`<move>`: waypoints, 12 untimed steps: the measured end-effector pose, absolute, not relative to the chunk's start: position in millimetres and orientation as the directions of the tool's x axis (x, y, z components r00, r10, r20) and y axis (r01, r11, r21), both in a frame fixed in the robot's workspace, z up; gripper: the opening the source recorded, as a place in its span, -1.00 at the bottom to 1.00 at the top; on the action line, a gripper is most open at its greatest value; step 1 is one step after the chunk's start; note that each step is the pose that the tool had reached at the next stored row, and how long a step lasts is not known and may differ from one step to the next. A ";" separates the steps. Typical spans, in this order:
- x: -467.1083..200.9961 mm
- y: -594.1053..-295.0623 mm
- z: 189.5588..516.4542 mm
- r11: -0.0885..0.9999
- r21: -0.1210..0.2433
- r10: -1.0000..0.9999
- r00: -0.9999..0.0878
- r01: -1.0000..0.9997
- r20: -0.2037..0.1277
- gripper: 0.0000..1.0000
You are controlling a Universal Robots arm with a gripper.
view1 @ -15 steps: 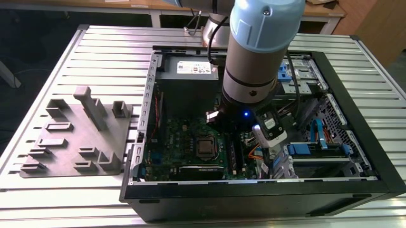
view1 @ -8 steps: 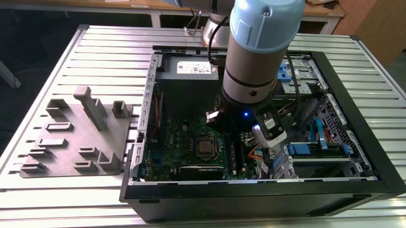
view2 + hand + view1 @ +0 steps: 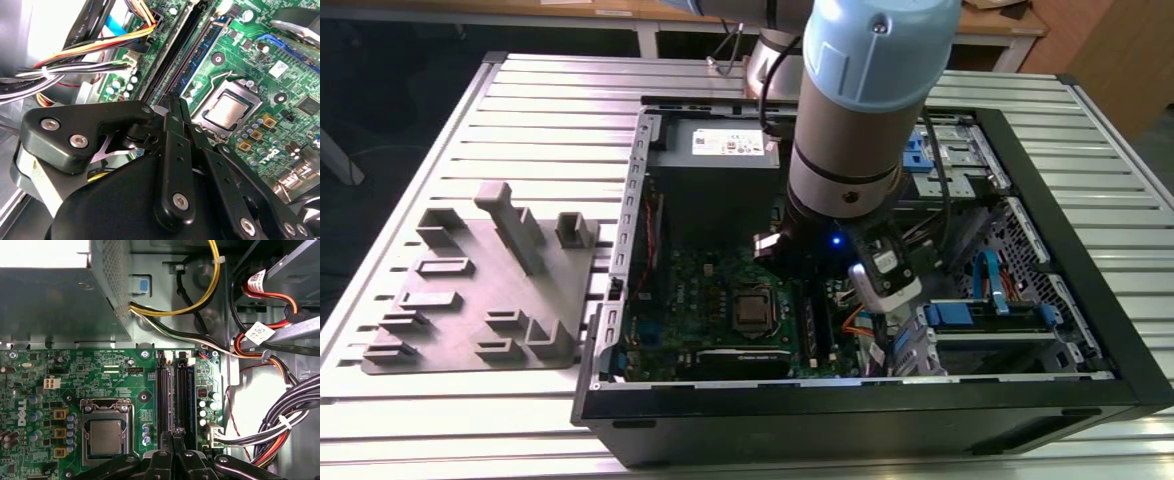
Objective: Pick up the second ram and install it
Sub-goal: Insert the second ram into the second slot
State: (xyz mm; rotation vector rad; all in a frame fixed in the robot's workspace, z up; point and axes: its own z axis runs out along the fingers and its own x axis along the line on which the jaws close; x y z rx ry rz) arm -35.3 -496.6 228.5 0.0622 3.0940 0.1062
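My gripper [image 3: 175, 433] [image 3: 175, 101] hangs low over the memory slots of the green motherboard [image 3: 105, 371] [image 3: 714, 300], its two thin black fingers pressed together. The second ram [image 3: 190, 395] [image 3: 202, 52], a long dark blue-black stick, stands on edge in line with the slot rails and runs straight out from the fingertips, which close on its near part. An empty black slot rail [image 3: 162, 400] lies beside it, away from the processor socket [image 3: 106, 432] [image 3: 227, 107]. In the exterior view the arm's wrist [image 3: 847, 190] reaches down into the open computer case and hides the fingers.
Bundles of cables [image 3: 280, 425] [image 3: 75, 65] crowd one side of the slots. The grey power supply [image 3: 720, 145] [image 3: 50, 305] sits at the far end of the case. Blue-latched drive bays [image 3: 987, 315] fill the exterior view's right. A grey holder fixture [image 3: 480, 290] lies left of the case.
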 end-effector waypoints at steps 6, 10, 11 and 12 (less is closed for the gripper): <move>-35.3 -496.6 226.3 0.996 0.069 0.053 -0.998 0.050 -0.044 -0.83; -35.3 -496.5 225.4 0.996 0.070 0.053 -0.998 0.050 -0.044 -0.83; -35.3 -496.5 225.3 0.996 0.069 0.053 -0.998 0.050 -0.044 -0.83; -35.3 -496.5 225.3 0.996 0.069 0.053 -0.998 0.050 -0.044 -0.83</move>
